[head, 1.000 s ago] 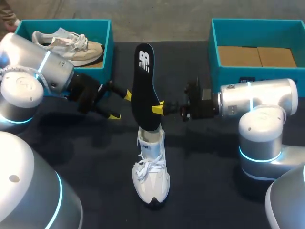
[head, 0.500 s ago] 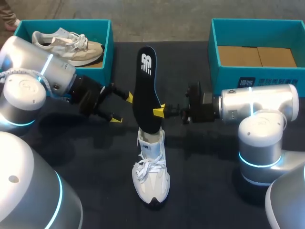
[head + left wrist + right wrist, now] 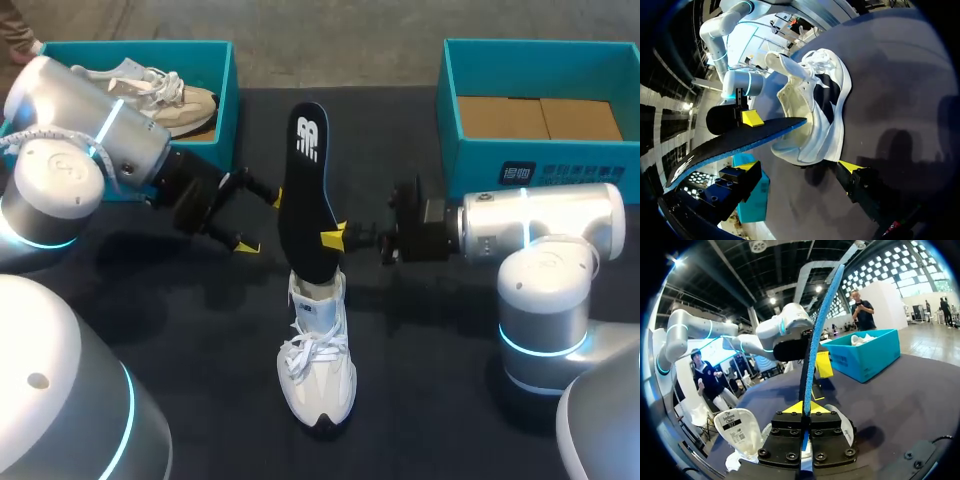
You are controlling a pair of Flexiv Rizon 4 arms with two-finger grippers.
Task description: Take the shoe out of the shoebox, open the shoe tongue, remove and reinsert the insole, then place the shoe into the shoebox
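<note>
A white shoe (image 3: 316, 370) lies on the black table, toe toward me. A black insole (image 3: 305, 190) with a blue underside stands nearly upright, its lower end at the shoe's opening. My right gripper (image 3: 335, 238) is shut on the insole's edge just above the shoe. My left gripper (image 3: 258, 222) stands open just left of the insole, not touching it. In the left wrist view its open gripper (image 3: 799, 167) faces the shoe (image 3: 815, 110) and the insole (image 3: 735, 142). In the right wrist view that gripper (image 3: 805, 409) pinches the insole (image 3: 812, 340) edge-on, with the shoe's tongue (image 3: 737, 432) beside it.
A teal shoebox (image 3: 228, 75) at the back left holds a second, beige shoe (image 3: 160, 95). Another teal box (image 3: 450, 100) at the back right holds brown cardboard (image 3: 540, 118). Dark tabletop lies around the shoe.
My left arm has swung a little up and to the right, bringing its open gripper closer to the insole. The insole and right gripper have sunk slightly toward the shoe.
</note>
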